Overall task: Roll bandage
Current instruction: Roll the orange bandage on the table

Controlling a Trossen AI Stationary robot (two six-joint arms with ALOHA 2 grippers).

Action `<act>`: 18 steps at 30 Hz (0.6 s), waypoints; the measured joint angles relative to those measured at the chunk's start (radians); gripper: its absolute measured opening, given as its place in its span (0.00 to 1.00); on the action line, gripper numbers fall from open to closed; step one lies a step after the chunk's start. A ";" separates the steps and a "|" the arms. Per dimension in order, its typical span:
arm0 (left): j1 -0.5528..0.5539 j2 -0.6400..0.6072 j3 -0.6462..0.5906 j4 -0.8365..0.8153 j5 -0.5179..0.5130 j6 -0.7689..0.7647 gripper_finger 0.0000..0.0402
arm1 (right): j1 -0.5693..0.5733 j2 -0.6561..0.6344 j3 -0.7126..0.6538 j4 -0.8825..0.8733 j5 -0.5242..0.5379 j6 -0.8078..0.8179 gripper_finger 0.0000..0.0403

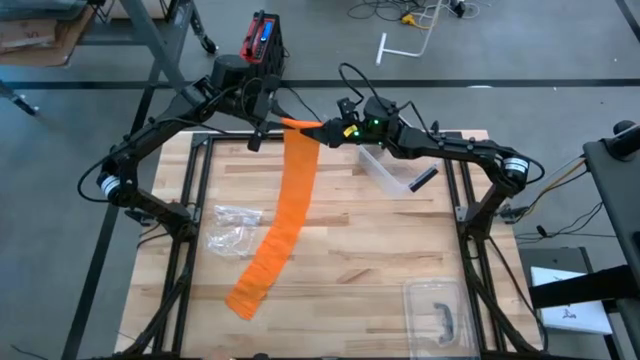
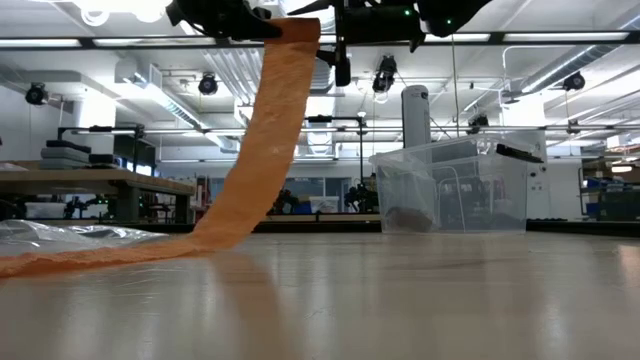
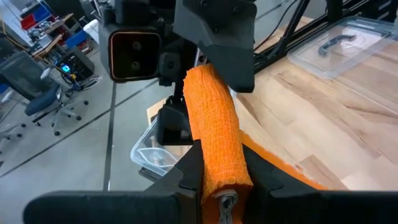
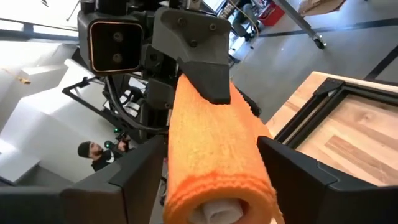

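Observation:
An orange bandage is partly wound into a roll (image 1: 302, 126) held high over the table's far middle. Its loose strip (image 1: 285, 220) hangs slanting down from the roll (image 2: 295, 30). The strip's lower end (image 1: 243, 297) lies flat on the wood toward the near left. My left gripper (image 3: 221, 180) comes from the left and is shut on one end of the roll. My right gripper (image 4: 217, 180) comes from the right, facing the left one, with its fingers against the roll's other end. My left gripper pinches the roll's left end (image 3: 219, 163) between its two fingers. They come nearly level from the table's left and lie along the roll. The roll is lifted clear, roughly level. My right gripper has the roll's right end (image 4: 214, 168) between its two fingers (image 4: 140, 177), which lie against its opposite sides. They come level from the table's right, along the roll. The white core (image 4: 217, 211) shows between them.
A clear plastic box (image 1: 385, 170) stands at the far right under the right arm. A crumpled clear bag (image 1: 232, 230) lies left of the strip. A clear lid with a dark handle (image 1: 438, 312) lies near right. A person (image 4: 93, 155) shows in the room beyond.

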 joint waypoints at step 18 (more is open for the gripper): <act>-0.005 0.000 0.000 -0.005 0.004 0.152 0.13 | 0.000 0.000 0.000 0.021 0.005 0.046 0.55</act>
